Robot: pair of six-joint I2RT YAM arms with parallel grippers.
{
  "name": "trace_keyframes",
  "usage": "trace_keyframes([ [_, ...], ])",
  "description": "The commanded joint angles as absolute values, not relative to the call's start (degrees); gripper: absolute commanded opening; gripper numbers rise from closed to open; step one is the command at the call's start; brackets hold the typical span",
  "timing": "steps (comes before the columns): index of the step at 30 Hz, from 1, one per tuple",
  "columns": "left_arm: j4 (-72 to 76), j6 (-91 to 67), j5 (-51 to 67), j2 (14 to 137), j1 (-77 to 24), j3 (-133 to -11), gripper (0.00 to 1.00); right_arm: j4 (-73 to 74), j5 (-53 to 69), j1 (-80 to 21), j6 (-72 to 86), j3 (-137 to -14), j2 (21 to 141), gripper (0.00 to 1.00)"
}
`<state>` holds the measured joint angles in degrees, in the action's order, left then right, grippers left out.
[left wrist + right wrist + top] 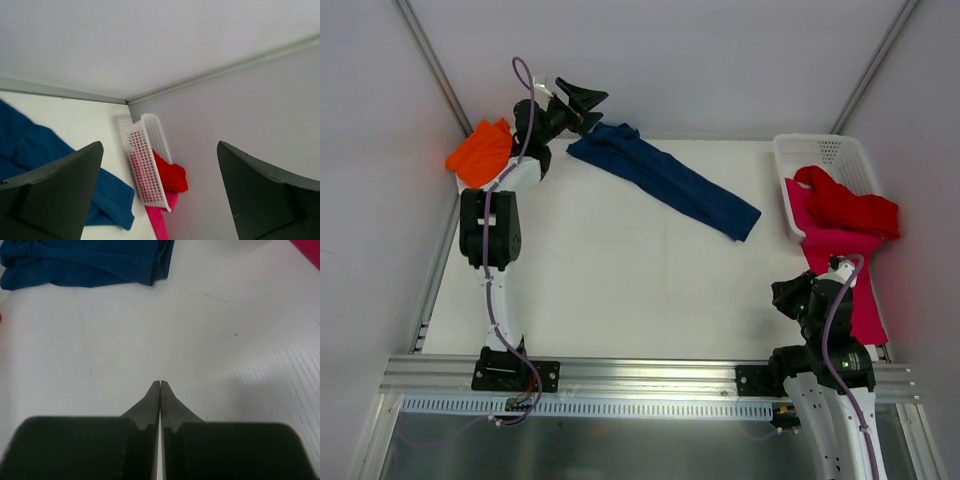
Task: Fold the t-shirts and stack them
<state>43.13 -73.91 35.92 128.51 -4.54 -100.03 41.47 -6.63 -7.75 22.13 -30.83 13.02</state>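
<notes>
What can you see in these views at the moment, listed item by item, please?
navy t-shirt: one, dark blue, lying in a long diagonal strip across the far middle of the table
orange t-shirt: one, orange, bunched at the far left corner
red t-shirt: one, red, heaped in the basket and draped over its rim
pink t-shirt: one, magenta, spilling from the basket toward the near right edge
basket: one, white plastic mesh, far right corner
table: one, white
left gripper: one, black, raised near the far left corner by the navy t-shirt's end, open, empty
right gripper: one, black, over bare table at the near right, shut, empty
</notes>
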Motion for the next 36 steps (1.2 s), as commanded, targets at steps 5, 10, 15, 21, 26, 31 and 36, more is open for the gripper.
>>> trace_keyframes([
  [5, 23.9, -50.4, 32.6, 102.5, -11.4, -81.5, 0.99, 44.3, -5.4, -7.6, 24.6, -30.5, 6.1, 0.01],
  [10, 13.9, -45.0, 17.4, 104.2, -25.1, -73.7, 0.99, 42.8, -3.7, -7.6, 25.6, -32.5, 8.6, 0.00],
  [15, 12.9, -48.2, 11.7, 110.8, -34.2, -73.1, 0.99, 45.6, -6.0, -7.6, 24.6, -36.6, 9.8, 0.01],
  [21, 10.9, -51.5, 2.5, 117.8, -42.4, -79.2, 0.99, 48.8, -8.2, -7.6, 24.0, -39.3, 7.5, 0.00],
  [26, 6.5, -53.3, -3.4, 122.9, -46.3, -86.4, 0.99, 49.6, -8.3, -7.6, 23.7, -39.8, 7.6, 0.00],
  [31, 4.0, -57.3, -7.6, 129.1, -48.9, -93.4, 0.99, 49.6, -9.0, -7.6, 23.1, -40.2, 7.8, 0.01],
  [36, 1.1, -61.3, -9.7, 136.3, -50.8, -101.1, 0.99, 50.1, -9.8, -7.6, 22.4, -40.8, 8.3, 0.01],
])
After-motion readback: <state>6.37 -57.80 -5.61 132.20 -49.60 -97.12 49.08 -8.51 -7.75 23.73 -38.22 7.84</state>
